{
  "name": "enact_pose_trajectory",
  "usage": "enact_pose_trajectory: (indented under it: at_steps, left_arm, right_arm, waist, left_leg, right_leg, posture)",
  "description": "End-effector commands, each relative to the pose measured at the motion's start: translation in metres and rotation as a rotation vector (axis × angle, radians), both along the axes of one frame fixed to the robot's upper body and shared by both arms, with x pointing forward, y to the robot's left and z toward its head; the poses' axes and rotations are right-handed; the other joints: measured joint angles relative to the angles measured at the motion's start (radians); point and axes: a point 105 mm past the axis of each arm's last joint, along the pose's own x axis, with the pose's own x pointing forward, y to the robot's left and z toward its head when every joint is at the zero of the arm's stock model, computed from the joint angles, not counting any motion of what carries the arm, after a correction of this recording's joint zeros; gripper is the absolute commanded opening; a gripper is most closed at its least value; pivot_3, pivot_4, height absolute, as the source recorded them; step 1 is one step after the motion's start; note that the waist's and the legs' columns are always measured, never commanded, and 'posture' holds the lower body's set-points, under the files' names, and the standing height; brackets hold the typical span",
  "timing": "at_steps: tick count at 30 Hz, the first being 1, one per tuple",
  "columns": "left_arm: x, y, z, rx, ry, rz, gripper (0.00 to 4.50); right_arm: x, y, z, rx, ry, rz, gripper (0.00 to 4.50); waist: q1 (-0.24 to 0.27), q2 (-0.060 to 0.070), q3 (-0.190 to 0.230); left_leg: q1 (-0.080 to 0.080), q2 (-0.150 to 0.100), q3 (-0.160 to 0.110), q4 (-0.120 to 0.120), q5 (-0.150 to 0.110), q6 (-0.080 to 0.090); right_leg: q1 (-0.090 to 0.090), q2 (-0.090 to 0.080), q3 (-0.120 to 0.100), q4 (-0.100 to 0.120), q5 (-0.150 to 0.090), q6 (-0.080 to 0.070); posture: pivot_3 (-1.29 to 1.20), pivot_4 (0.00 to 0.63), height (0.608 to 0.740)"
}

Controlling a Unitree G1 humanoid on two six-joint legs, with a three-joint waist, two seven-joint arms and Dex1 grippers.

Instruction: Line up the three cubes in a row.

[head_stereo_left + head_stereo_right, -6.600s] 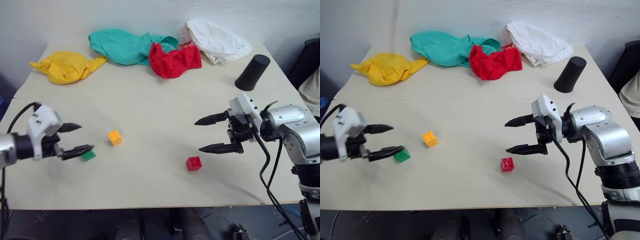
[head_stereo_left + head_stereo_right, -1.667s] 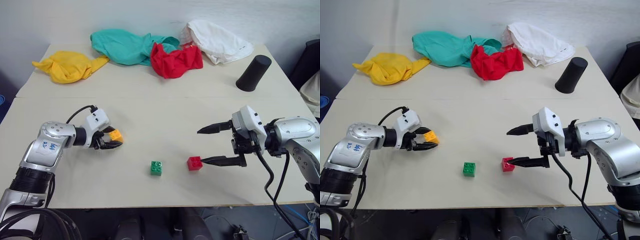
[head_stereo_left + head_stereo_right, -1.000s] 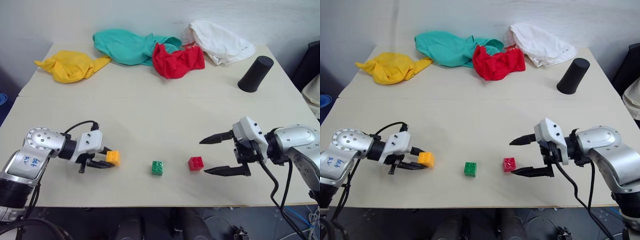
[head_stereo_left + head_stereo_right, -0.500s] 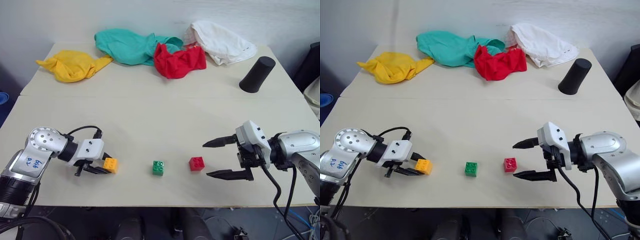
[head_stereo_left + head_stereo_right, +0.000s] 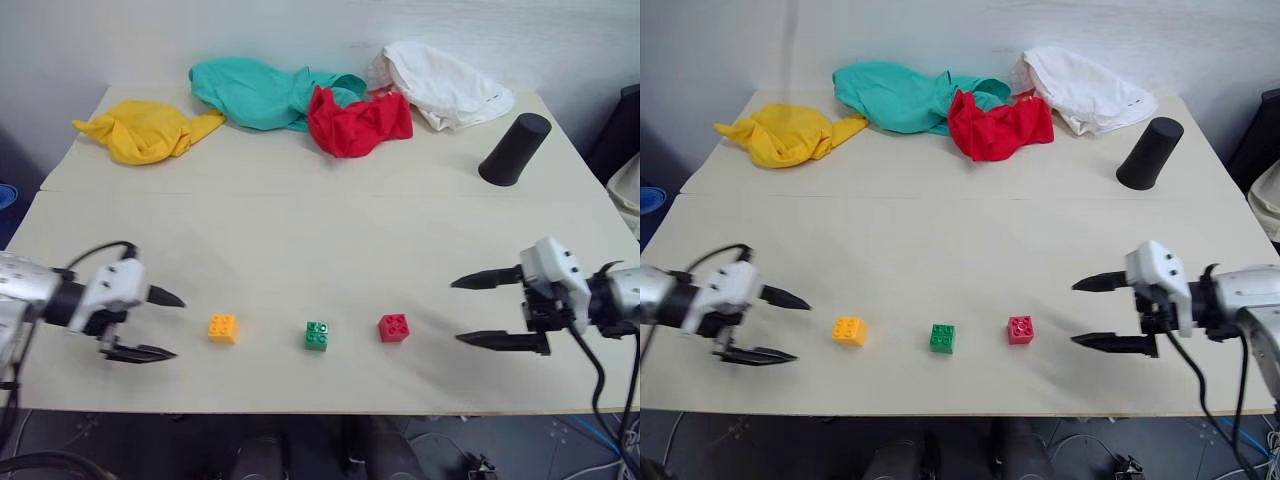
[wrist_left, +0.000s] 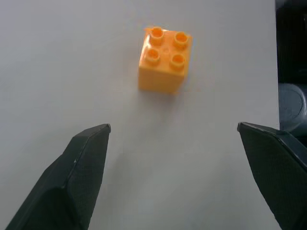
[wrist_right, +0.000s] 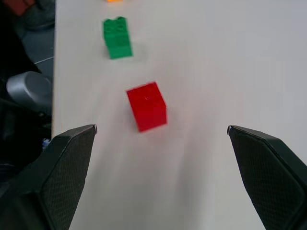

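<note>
The left gripper [image 5: 152, 324] has just let go of the orange cube [image 5: 222, 327] and pulled away, fingers spread. The right gripper [image 5: 492, 310] is spread too, holding nothing. Orange, green cube [image 5: 316, 335] and red cube [image 5: 393, 327] now sit in a row near the table's front edge, so the job looks done.

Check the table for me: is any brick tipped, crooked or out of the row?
Nothing stands out. The yellow-orange brick, green brick and red brick sit studs up in a roughly straight row along the near edge, apart from each other.

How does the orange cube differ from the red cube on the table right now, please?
The orange cube lies at the row's left end; the red cube lies at its right end. They differ in colour. Both are small studded bricks standing studs-up, each beside the green cube, not held.
</note>
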Motion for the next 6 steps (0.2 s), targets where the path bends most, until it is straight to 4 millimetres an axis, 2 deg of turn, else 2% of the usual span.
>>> enact_pose_trajectory:
  at_steps: [1,3,6]
  left_arm:
    - [-0.013,-0.003,0.023,-0.022,-0.02,-0.008,4.44]
    - [-0.021,-0.007,0.033,-0.045,-0.007,0.0,4.44]
    - [-0.026,-0.009,0.035,-0.051,-0.017,0.009,4.44]
  right_arm:
    - [-0.006,-0.016,0.009,-0.021,-0.023,0.007,4.5]
    - [-0.009,-0.022,0.007,-0.024,-0.003,0.006,4.5]
    - [-0.01,-0.023,0.005,-0.017,0.015,0.007,4.5]
  waist:
    - [0.001,0.0,0.0]
    - [0.0,0.0,0.0]
    - [0.0,0.0,0.0]
  left_leg:
    - [0.0,0.0,0.0,0.0,0.0,0.0]
    - [0.0,0.0,0.0,0.0,0.0,0.0]
    - [0.0,0.0,0.0,0.0,0.0,0.0]
  right_leg:
    - [0.0,0.0,0.0,0.0,0.0,0.0]
    - [0.0,0.0,0.0,0.0,0.0,0.0]
    - [0.0,0.0,0.0,0.0,0.0,0.0]
  posture:
    - [0.0,0.15,0.74]
    - [0.0,0.15,0.74]
    - [0.0,0.15,0.74]
